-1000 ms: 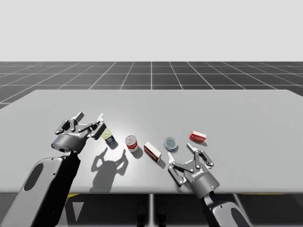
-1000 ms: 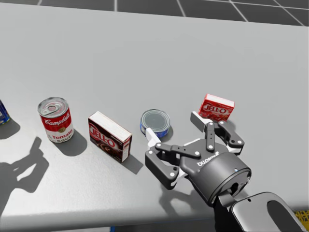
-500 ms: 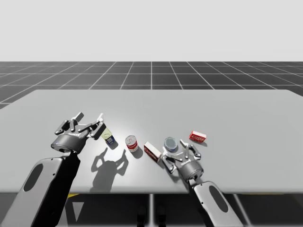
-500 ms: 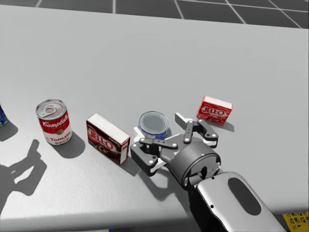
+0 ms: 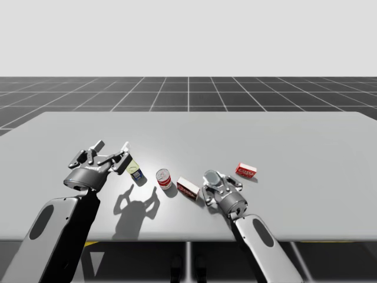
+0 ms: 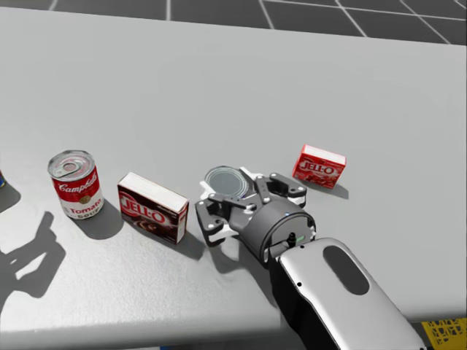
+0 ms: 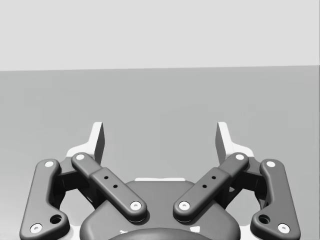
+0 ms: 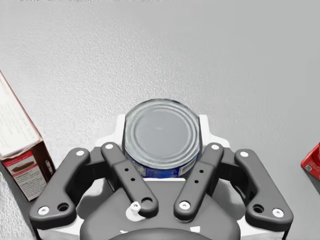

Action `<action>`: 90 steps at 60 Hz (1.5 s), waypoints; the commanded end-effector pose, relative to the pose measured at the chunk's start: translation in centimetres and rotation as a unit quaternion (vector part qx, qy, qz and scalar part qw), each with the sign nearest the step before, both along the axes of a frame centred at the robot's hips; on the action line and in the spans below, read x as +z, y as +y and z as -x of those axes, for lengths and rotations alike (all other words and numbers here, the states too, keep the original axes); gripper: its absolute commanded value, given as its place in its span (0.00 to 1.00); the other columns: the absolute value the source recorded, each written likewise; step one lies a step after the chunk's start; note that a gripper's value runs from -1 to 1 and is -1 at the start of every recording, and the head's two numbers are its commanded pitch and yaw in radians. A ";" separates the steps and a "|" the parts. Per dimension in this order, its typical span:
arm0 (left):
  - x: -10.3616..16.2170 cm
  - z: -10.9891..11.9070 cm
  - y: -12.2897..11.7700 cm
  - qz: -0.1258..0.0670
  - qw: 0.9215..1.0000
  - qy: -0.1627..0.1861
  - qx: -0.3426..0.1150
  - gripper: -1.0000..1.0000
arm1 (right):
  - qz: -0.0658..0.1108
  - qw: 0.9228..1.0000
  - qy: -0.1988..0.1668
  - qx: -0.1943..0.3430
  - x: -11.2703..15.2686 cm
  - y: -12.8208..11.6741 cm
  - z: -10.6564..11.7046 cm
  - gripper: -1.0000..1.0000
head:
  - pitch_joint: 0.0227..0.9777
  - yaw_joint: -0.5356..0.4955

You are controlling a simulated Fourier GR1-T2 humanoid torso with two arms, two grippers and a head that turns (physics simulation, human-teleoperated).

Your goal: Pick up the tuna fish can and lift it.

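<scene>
We see a wide grey table [image 5: 294, 141] with a matte, evenly coloured top. Its far edge is straight and its near edge runs across the lower part of the high view. Behind it a dark floor [image 5: 188, 91] stretches to a level horizon, ruled by thin pale lines into squares. Above the horizon the backdrop [image 5: 188, 35] is a plain pale grey. Light comes from above: a brighter patch [image 5: 154, 167] lies on the table top, and hard dark shadows [image 5: 138, 207] fall toward the near edge.

Tuna can [image 6: 225, 179] side hid by right gripper [image 6: 233, 191], dark box [image 8: 20, 145] & red box [image 8: 313, 163] cut by edge
</scene>
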State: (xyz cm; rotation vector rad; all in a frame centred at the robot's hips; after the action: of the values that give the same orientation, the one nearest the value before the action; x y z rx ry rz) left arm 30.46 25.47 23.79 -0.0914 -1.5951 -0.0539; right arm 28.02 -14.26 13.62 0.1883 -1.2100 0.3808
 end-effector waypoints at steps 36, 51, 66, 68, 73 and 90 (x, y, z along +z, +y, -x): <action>-0.2 -0.2 -0.1 -0.001 1.000 0.003 -0.002 0.00 | -0.009 0.999 0.036 -0.005 -0.9 -0.3 0.3 0.99 | 0.46 0.34; -0.2 -0.2 0.0 0.000 1.000 0.003 -0.002 0.00 | -0.008 1.000 0.002 -0.016 -0.5 -0.3 0.4 0.98 | 0.43 0.33; -0.1 -0.2 0.1 0.005 1.000 0.003 -0.002 0.00 | -0.017 0.997 -0.065 -0.026 4.9 -1.0 0.7 0.99 | 0.44 0.33; -0.1 -0.2 0.1 0.005 1.000 0.003 -0.002 0.00 | -0.017 0.997 -0.073 -0.027 5.5 -1.1 0.8 0.99 | 0.44 0.33; -0.1 -0.2 0.1 0.007 1.000 0.002 -0.002 0.00 | -0.020 0.994 -0.104 -0.030 8.0 -1.4 1.0 0.98 | 0.44 0.33; 0.0 -0.1 0.1 0.009 1.000 0.001 -0.001 0.00 | -0.043 0.976 -0.211 -0.039 16.0 -1.9 2.7 0.99 | 0.43 0.33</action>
State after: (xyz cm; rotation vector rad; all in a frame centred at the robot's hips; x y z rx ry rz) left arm 30.61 25.54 23.76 -0.1060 -1.5920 -0.0430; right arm 25.04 -15.29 24.35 0.2203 -1.4978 0.4062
